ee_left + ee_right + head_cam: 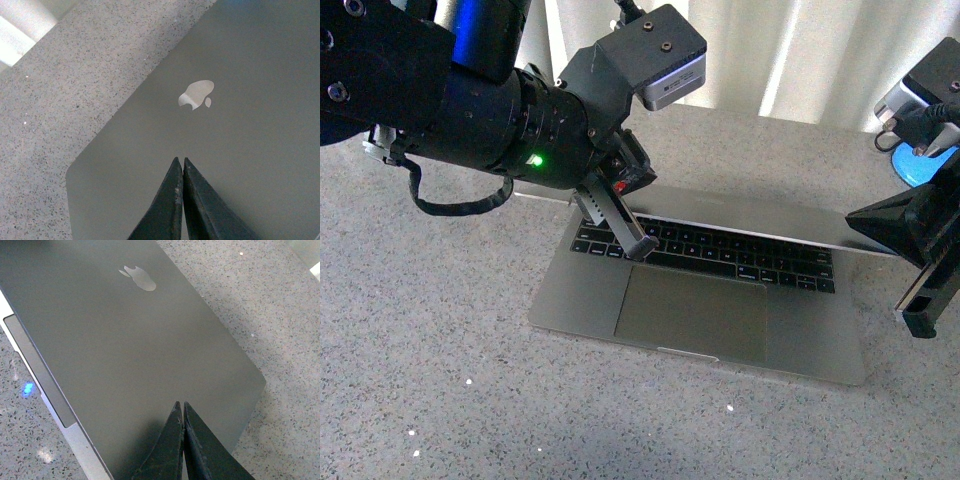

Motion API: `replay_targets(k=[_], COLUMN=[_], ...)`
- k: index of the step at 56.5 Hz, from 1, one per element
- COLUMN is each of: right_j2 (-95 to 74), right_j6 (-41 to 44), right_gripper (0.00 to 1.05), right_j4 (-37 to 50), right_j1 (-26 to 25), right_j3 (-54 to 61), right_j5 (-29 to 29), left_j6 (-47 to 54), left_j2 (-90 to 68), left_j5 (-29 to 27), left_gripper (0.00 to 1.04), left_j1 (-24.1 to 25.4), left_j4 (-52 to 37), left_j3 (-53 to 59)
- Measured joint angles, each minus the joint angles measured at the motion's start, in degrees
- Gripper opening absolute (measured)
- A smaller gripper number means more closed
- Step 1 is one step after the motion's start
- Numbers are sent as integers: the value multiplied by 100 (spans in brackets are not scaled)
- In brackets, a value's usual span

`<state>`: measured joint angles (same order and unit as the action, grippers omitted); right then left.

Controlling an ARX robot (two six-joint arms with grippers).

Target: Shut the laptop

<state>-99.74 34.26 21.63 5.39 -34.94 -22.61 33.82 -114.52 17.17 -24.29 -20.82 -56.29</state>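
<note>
The grey laptop [700, 315] lies on the speckled counter with its black keyboard [720, 252] and trackpad showing. Its lid [760, 218] leans low over the base, back side up. My left gripper [638, 250] is shut and empty, over the laptop's left part. In the left wrist view its tips [180, 161] sit close over the lid's back [240, 125], below the pale apple logo [196, 93]. My right gripper [920, 322] is shut and empty at the laptop's right end. In the right wrist view its tips [180, 405] are over the lid [125, 340] near a corner.
The laptop rests on a grey speckled counter [440, 350]. A blue round object [920, 165] sits at the back right behind the right arm. White curtains [790, 50] hang along the back edge.
</note>
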Motion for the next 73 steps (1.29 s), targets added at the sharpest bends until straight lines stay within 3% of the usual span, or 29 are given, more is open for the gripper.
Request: replay_targets(k=[73], right_j2=[-352], right_j6=[-155], right_gripper=[1], right_j4=[251], right_j1=[70], right_j3=[160], right_j5=[20], left_j6=[-153], left_j2=[-240], left_j5=[83], left_gripper=[4], left_j1=[98], left_j4=[-184], left_j3=[264])
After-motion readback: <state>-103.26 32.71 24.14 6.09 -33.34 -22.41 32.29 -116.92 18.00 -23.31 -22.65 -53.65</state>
